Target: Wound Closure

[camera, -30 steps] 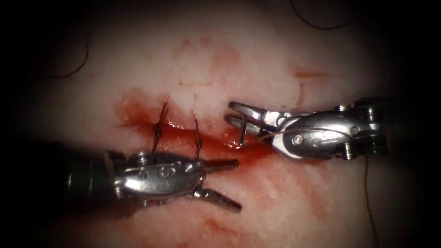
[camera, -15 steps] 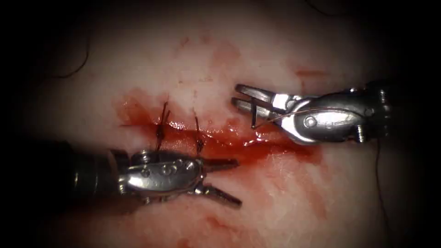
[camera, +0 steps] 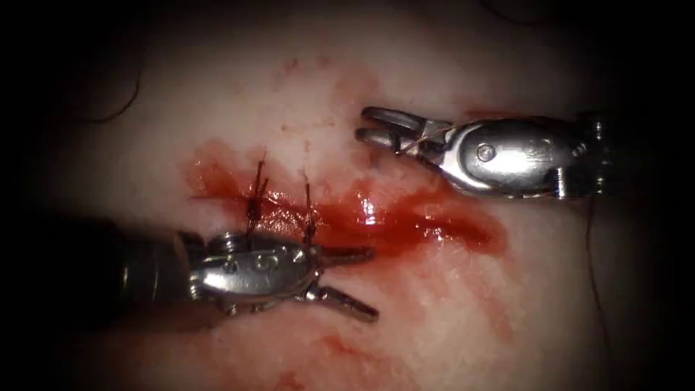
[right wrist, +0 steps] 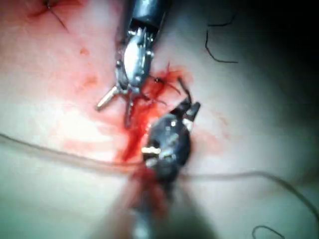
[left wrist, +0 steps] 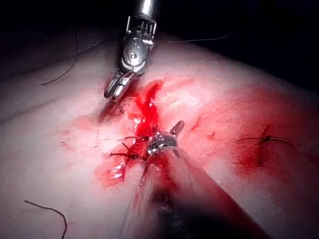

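Above: needle (camera: 399, 145) in right claw (camera: 376, 127).

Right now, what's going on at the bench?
The right tool holds the needle in its jaws, clear of the tissue, above the cut toward its right end. The left tool rests below the cut with jaws open, holding nothing. Two stitches cross the cut's left part.

Separate finished stitch (left wrist: 266, 140) of dark thread across a red-stained patch, seen again as a dark stitch on a red smear (right wrist: 55, 15), loose curved thread scrap (left wrist: 50, 211) on pale surface, dark stray strand (camera: 123, 101) near the shadowed edge, small curled thread offcut (right wrist: 219, 50)
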Tool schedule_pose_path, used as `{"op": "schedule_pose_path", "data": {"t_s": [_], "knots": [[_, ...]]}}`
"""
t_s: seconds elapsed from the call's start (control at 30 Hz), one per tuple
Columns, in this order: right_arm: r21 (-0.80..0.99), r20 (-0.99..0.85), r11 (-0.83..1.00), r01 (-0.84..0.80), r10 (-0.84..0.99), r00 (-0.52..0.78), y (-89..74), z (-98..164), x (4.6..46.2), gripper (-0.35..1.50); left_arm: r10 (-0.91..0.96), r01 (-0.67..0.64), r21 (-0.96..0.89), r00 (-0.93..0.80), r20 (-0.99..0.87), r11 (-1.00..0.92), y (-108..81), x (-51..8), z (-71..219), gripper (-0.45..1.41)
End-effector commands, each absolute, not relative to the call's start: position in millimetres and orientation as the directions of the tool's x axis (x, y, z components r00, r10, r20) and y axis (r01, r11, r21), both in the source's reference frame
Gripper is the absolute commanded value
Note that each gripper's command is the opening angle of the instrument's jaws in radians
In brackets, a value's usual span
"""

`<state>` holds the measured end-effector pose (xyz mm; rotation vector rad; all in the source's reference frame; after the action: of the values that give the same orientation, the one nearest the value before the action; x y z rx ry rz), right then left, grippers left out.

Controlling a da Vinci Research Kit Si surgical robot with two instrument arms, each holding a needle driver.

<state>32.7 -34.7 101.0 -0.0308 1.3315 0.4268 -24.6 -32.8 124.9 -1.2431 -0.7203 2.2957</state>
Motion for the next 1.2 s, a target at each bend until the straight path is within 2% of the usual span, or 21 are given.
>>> {"op": "schedule_pose_path", "data": {"t_s": [0.03,0.17,0.8,1.2], "knots": [[0.232,-0.941,0.919,-0.32,0.296,0.166,-34.7,101.3,33.5,-0.35,0.589,-0.122,-0.624,-0.506,-0.63,-0.772,-33.1,-25.1,125.4,0.59],[0.291,-0.922,0.896,-0.335,0.355,0.151,-34.2,101.7,33.4,-0.35,0.589,-0.123,-0.623,-0.508,-0.629,-0.772,-33.2,-25.1,125.4,0.59],[0.327,-0.902,0.854,-0.404,0.41,0.137,-31.5,103.5,33.2,-0.35,0.588,-0.124,-0.623,-0.511,-0.627,-0.772,-33.4,-25.3,125.2,0.59],[0.625,-0.724,0.692,-0.361,0.687,0.061,-31.4,103.6,33.6,-0.35,0.588,-0.124,-0.624,-0.511,-0.627,-0.772,-33.4,-25.4,125.1,0.57]]}}
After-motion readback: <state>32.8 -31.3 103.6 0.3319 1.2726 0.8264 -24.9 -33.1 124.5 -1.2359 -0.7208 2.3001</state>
